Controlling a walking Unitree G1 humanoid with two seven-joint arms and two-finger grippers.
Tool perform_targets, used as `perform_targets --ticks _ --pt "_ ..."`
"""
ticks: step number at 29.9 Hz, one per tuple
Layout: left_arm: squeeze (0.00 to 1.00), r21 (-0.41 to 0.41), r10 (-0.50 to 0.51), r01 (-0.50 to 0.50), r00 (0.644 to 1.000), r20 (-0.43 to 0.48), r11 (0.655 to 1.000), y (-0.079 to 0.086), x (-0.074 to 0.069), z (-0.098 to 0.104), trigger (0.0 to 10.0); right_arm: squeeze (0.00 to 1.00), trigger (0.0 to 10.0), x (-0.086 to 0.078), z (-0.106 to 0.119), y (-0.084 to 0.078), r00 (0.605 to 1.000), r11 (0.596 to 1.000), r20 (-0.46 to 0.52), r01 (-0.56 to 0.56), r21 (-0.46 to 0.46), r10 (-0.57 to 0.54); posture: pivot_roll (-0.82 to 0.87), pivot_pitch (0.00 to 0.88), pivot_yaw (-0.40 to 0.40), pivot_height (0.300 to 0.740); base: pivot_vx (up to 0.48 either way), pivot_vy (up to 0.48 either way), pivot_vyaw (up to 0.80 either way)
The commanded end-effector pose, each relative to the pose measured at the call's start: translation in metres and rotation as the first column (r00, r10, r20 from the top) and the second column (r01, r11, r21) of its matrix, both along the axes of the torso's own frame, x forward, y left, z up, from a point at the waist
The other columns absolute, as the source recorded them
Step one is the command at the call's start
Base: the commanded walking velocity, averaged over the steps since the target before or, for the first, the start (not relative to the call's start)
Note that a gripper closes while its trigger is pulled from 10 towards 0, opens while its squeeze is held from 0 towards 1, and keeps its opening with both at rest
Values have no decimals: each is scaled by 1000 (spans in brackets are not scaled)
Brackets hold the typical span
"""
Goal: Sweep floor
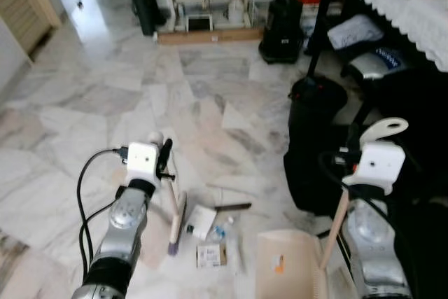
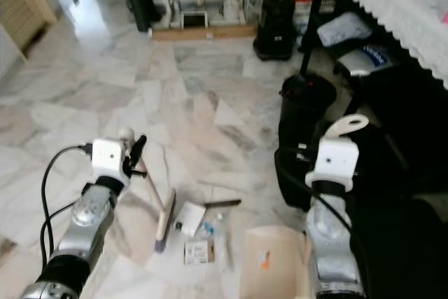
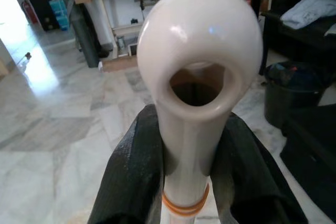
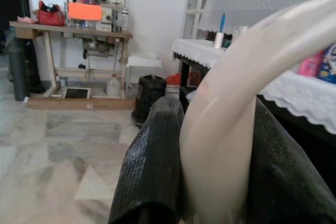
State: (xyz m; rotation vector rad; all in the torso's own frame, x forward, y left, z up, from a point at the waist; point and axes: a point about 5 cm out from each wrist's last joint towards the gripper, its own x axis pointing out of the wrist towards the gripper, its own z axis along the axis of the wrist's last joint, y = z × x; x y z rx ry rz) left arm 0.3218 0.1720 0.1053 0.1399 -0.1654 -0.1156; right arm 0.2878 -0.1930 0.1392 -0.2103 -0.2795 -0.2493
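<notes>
Broom and dustpan in hand, litter between them on the marble floor.

The left pincer (image 3: 186, 182) pinches the cream broom (image 1: 173, 215) handle just under its knob; the brush head rests on the floor (image 1: 105, 96) at lower centre, just beside the scraps (image 1: 208, 232) of paper and packaging. The right pincer (image 4: 210, 182) is clamped on the dustpan (image 1: 287, 267) handle, the pan lying at the lower right, near the scraps. The risk, as I judge it: a hard stroke could scatter the light bits past the pan's mouth or under the black bags (image 1: 315, 145) at right, and the long handle could twist in so high a grip.
</notes>
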Motion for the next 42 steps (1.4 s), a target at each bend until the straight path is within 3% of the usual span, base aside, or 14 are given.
perform_targets --ticks 1,20,35,42 --pt "0 6 4 -4 999 49 1000 1 3 12 10000 0 10000 0 8 -2 999 1000 38 5 14 -5 -142 96 63 740 352 0 0" --pt "0 7 -55 55 998 29 998 0 0 13 10000 0 10000 0 -1 -4 1000 1000 21 11 10 -11 -129 109 74 740 85 0 0" --pt "0 -47 -126 125 992 -20 991 -4 -2 14 10000 0 10000 3 -12 -11 1000 1000 17 16 -5 -16 -111 138 87 740 0 0 0" --pt "0 -56 -157 154 987 -38 986 -7 -7 15 10000 0 10000 8 -19 -11 1000 999 5 4 -51 -4 -86 170 92 740 0 0 0"
